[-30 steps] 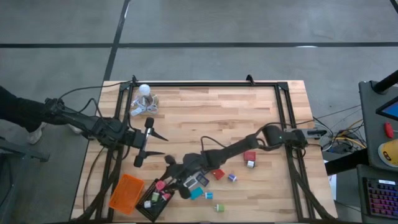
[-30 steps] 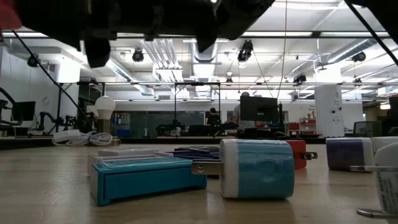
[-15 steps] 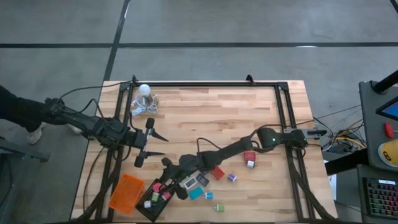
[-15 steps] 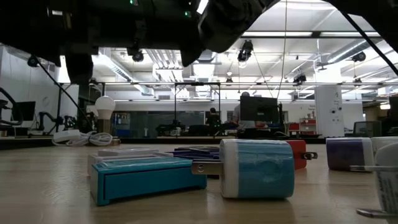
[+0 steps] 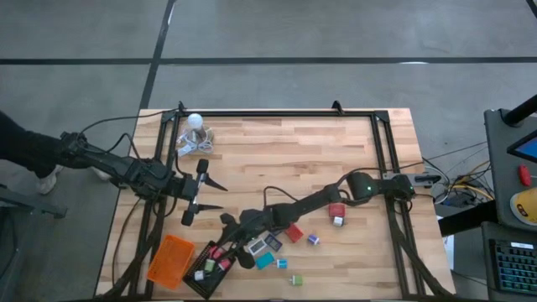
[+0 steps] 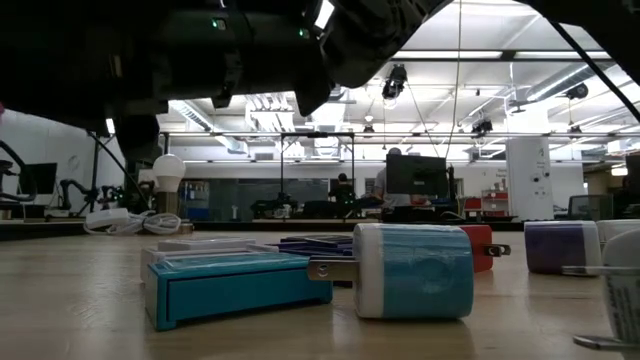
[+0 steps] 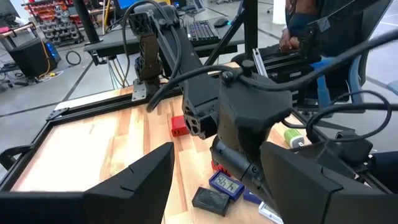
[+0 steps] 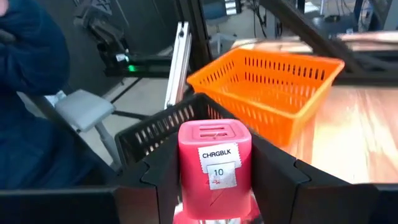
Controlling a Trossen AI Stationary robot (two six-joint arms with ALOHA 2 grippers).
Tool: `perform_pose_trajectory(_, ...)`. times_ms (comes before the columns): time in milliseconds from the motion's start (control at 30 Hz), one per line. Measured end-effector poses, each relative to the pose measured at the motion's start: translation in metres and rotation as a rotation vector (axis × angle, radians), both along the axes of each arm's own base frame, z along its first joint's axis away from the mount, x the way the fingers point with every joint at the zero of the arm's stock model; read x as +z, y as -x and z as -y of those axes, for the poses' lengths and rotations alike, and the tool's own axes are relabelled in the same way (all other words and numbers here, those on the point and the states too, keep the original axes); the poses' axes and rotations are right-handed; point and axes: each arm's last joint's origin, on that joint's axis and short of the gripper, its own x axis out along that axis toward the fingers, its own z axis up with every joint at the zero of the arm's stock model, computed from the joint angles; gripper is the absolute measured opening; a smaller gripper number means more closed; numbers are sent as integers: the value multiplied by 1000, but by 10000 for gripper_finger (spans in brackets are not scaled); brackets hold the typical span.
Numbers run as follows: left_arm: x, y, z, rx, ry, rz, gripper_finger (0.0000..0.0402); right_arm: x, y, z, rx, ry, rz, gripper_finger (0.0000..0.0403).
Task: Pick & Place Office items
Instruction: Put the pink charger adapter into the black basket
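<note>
Since a second ago the right pincer [image 8: 214, 186] has sunk a little lower, and now hangs above the black tray [image 5: 198, 282]. Between its fingers [image 8: 158, 177] it clamps a pink charger block [image 8: 214, 168], label facing the wrist camera, with the orange tray [image 8: 273, 93] just beyond the black one. Other office items lie scattered on the wood nearby: a red block [image 5: 336, 210], a teal piece [image 5: 264, 261], a small green one [image 5: 295, 280], a purple one [image 5: 313, 239]. Over by the left edge, the left pincer [image 5: 214, 194] waits with its fingers spread wide, holding nothing. Far corner: a white bulb [image 5: 195, 122] with its cord
</note>
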Motion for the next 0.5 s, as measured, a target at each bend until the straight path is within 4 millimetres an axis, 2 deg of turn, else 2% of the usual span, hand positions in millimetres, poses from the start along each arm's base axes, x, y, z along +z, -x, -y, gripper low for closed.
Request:
perform_pose_trajectory(267, 0, 0, 0, 0, 0, 0, 243, -3, 1, 0, -4, -6, -37, 152)
perform_pose_trajectory(400, 0, 0, 0, 4, 15, -4, 243, 4, -1, 0, 4, 9, 57, 152)
perform_pose_trajectory(500, -1, 0, 1, 0, 95, -29, 243, 13, -1, -1, 10, 22, 109, 154)
